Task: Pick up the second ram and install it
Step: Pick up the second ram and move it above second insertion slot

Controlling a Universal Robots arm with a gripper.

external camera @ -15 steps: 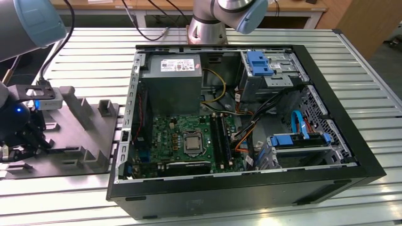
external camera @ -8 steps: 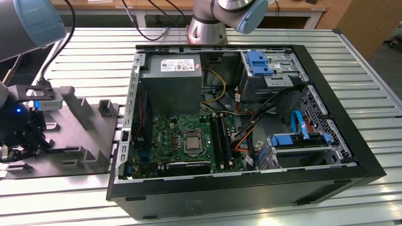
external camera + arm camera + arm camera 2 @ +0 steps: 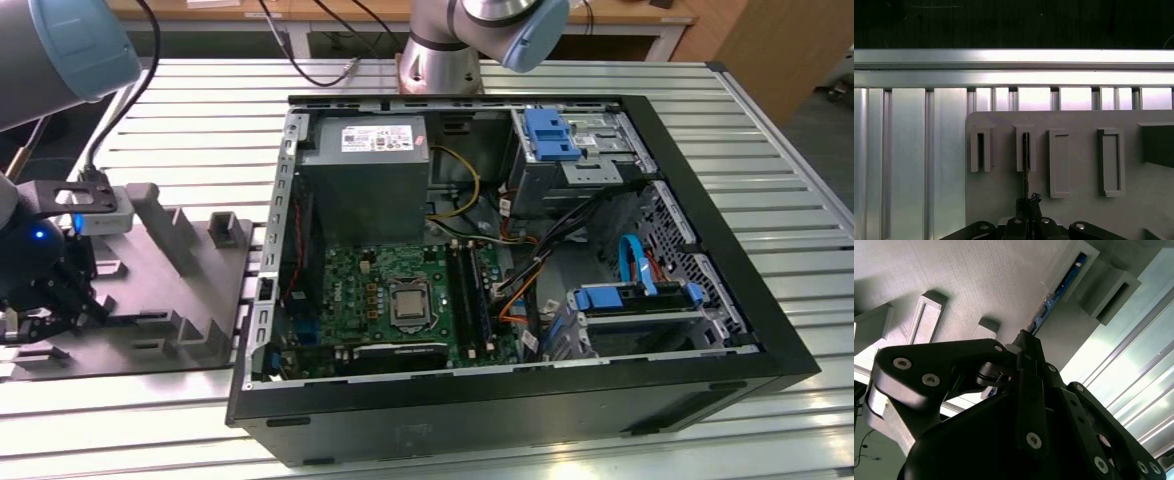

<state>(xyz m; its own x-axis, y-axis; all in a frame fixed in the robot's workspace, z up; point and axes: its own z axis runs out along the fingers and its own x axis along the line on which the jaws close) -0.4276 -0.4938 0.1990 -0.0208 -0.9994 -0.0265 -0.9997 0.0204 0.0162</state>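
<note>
The second ram (image 3: 1061, 282) is a thin blue-green board standing on edge in a narrow slot of the grey fixture tray (image 3: 979, 275). In the first wrist view the second ram (image 3: 1025, 160) shows edge-on as a dark line running from the slot back to my fingers. My gripper (image 3: 1025, 339) is slightly open at its near end, black fingertips around the board. From the exterior view, the gripper (image 3: 34, 312) hangs low over the fixture tray (image 3: 174, 260) at the exterior view's left, apart from the open computer case (image 3: 534, 380).
The green motherboard (image 3: 387, 290) lies inside the case, with dark memory slots (image 3: 467, 295) beside the silver socket. Cables, a power supply (image 3: 363, 170) and blue drive brackets crowd the case. Other raised slots (image 3: 1109, 162) stand on the tray. Ribbed aluminium table (image 3: 914, 165) surrounds it.
</note>
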